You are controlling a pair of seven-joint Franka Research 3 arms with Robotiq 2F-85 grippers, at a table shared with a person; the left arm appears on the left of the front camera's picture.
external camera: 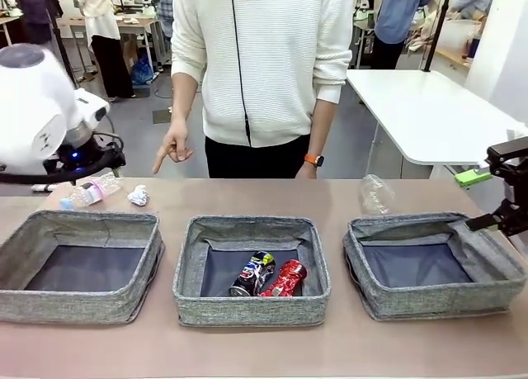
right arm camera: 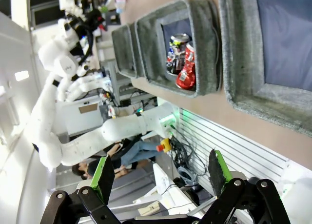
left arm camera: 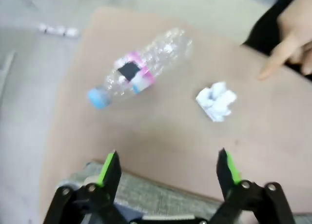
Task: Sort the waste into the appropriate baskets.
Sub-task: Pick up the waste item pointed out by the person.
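Observation:
A pink-labelled, blue-capped clear bottle [external camera: 91,191] and a white paper wad [external camera: 138,196] lie behind the left basket [external camera: 82,300]. My left gripper [left arm camera: 168,168] hovers open above that basket's far rim, with the bottle [left arm camera: 139,70] and the wad [left arm camera: 216,101] lying ahead of its fingers. The middle basket [external camera: 252,309] holds a dark printed can [external camera: 253,273] and a crushed red can [external camera: 285,278]. Another clear bottle [external camera: 375,193] lies behind the right basket [external camera: 433,300]. My right gripper [external camera: 477,200] stands open, holding nothing, over that basket's right rim. In the right wrist view the right gripper [right arm camera: 158,173] is open too.
A person in a white top stands at the far side, one hand [external camera: 173,152] pointing a finger down toward the wad and bottle. Bare table lies in front of the baskets. A white table [external camera: 429,106] stands at the back right.

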